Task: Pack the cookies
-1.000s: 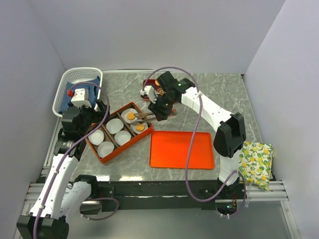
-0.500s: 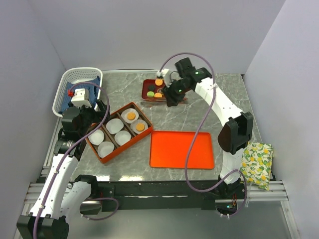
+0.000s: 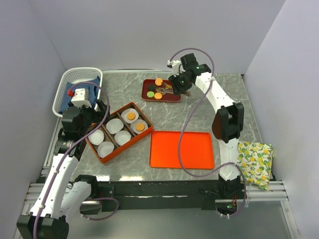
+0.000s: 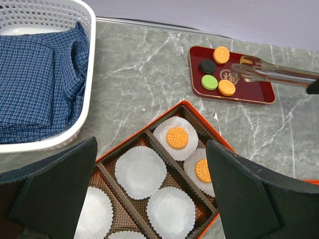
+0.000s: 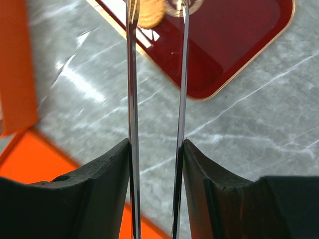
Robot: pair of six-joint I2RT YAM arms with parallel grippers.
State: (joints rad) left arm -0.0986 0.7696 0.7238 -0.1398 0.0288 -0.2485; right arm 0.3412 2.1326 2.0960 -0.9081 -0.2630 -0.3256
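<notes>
Upper centre of the overhead view: dark red rectangular tray (image 3: 168, 97) carrying four small round flat cookies (image 3: 157, 95), two orange, one black, one green.
Left of centre: two more orange cookies sit in white paper cups (image 4: 140, 172) inside the orange-rimmed divided box (image 3: 129, 147).
Right gripper (image 5: 155, 164): part closed, clamped on both arms of the slim metal tongs (image 4: 271, 73); blades apart, nothing between them.
Left gripper (image 4: 150, 144): jaws wide, holding nothing, above the box, well apart from the tray.
Key relation: tongs run nearly level across the left wrist view, tips pointing left over the tray's gold emblem; the lower orange cookie (image 4: 227, 87) lies just below-left of the tips, so the right arm is nearer.
View difference: right wrist view cuts the tips off at its top edge and shows one orange cookie beside the left blade; left wrist view shows the tips and all four.
</notes>
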